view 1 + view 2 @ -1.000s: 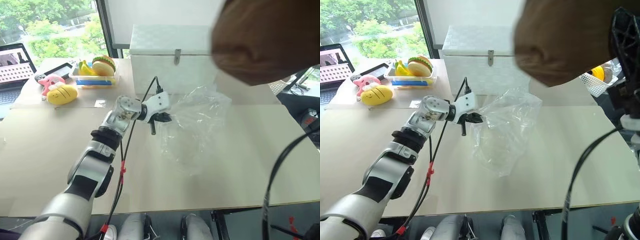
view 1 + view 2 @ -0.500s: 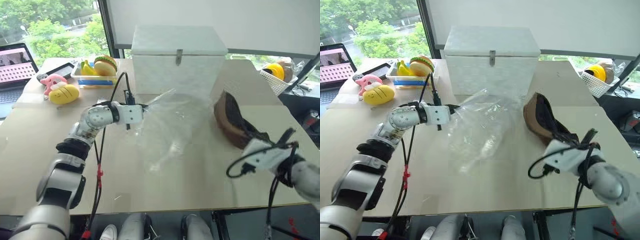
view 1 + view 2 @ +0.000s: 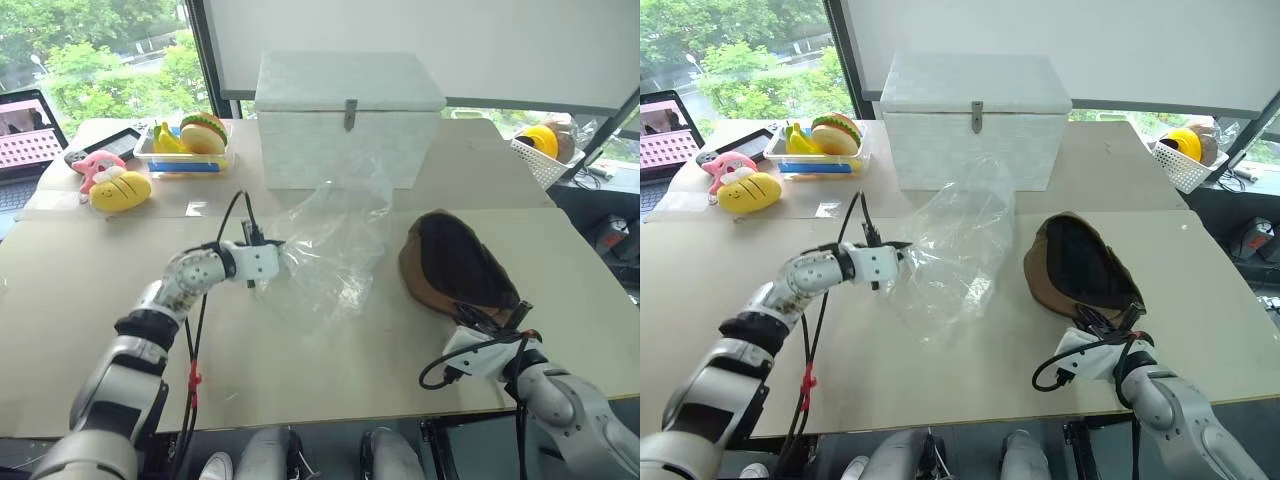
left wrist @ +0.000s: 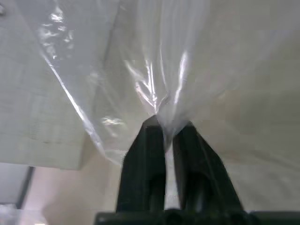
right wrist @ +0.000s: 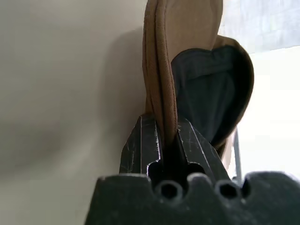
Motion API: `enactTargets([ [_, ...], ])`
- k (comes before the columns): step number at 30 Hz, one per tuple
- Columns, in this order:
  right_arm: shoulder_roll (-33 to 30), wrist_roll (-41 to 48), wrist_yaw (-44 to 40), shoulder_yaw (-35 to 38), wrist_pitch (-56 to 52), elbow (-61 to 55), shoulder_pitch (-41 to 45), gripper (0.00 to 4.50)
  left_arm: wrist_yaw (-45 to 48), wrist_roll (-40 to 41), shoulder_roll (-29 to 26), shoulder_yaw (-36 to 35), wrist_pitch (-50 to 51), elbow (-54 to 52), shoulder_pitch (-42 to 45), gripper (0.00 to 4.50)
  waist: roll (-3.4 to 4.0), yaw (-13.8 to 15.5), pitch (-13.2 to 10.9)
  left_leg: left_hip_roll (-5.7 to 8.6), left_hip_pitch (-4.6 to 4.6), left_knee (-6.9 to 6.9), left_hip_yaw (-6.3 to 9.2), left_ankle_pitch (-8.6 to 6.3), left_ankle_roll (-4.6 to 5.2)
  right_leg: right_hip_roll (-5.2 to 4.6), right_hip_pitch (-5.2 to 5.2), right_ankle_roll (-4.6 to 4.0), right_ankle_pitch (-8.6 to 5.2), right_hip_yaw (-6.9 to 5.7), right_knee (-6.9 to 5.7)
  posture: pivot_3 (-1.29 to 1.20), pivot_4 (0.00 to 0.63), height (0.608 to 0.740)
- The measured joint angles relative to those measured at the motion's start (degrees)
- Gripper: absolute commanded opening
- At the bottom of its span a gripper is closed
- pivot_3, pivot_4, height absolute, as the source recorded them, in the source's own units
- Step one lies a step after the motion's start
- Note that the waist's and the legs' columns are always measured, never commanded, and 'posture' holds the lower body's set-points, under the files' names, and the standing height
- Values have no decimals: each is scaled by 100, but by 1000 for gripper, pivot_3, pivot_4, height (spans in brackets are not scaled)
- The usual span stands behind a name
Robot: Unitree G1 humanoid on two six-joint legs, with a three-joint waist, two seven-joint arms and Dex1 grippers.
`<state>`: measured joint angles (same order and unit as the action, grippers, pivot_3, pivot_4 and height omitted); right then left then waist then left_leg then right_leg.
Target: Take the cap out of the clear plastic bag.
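Tabletop (image 3: 90,300): right end effector (image 5: 165,136) clamps cap (image 3: 450,265) edge.

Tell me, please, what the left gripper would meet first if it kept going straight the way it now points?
The left gripper already pinches the crinkly clear plastic bag, so it would only push further into that film. Beyond it probably lies the brown fabric cap, though depth is unclear.

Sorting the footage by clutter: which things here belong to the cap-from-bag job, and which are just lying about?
Job: cap, clear plastic bag, left gripper pinching the bag, right gripper gripping the cap's edge.

Lying about: white box, toy food tray, yellow and pink plush toys, laptop, white basket.
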<state>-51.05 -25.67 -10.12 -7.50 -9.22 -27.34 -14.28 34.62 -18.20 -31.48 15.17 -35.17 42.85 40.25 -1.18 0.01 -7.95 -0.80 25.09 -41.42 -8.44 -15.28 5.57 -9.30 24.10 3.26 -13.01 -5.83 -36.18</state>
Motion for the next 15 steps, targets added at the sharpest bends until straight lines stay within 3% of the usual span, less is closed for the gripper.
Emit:
enactTargets([
  [5,233,5,-214,83,175,165,10,2463,432,380,-27,-94,177,-248,-156,3294,1,-2,1,1,-9,0,-1,0,-1,-1,-6,0,0,2,-1,0,150,723],
  [7,285,35,-317,208,227,197,13,3304,551,491,-45,-136,247,-325,-166,4146,2,-5,1,1,-13,1,-1,0,-1,-1,-7,-1,0,3,-2,0,150,723],
  [8,338,99,-382,275,240,195,21,3461,610,512,-58,-154,276,-363,-167,4319,2,-7,1,0,-15,1,-1,0,-1,0,-9,-1,0,3,-2,0,150,723],
  [9,390,172,-457,331,243,192,30,3936,672,547,-74,-163,286,-397,-168,4500,3,-9,2,0,-18,3,-2,0,-1,0,-11,-2,0,3,-2,0,150,723],
  [11,474,387,-726,415,238,132,35,4447,941,735,-118,-183,336,-518,-231,4500,5,-19,3,0,-21,5,-2,-1,-1,0,-12,-2,0,4,-2,0,150,723],
  [15,733,1066,-1331,641,6,-267,59,4447,1720,1299,-185,-201,626,-928,-463,4500,6,-43,3,-1,-23,4,-2,-1,-1,0,-12,-4,1,5,-4,0,150,723],
])
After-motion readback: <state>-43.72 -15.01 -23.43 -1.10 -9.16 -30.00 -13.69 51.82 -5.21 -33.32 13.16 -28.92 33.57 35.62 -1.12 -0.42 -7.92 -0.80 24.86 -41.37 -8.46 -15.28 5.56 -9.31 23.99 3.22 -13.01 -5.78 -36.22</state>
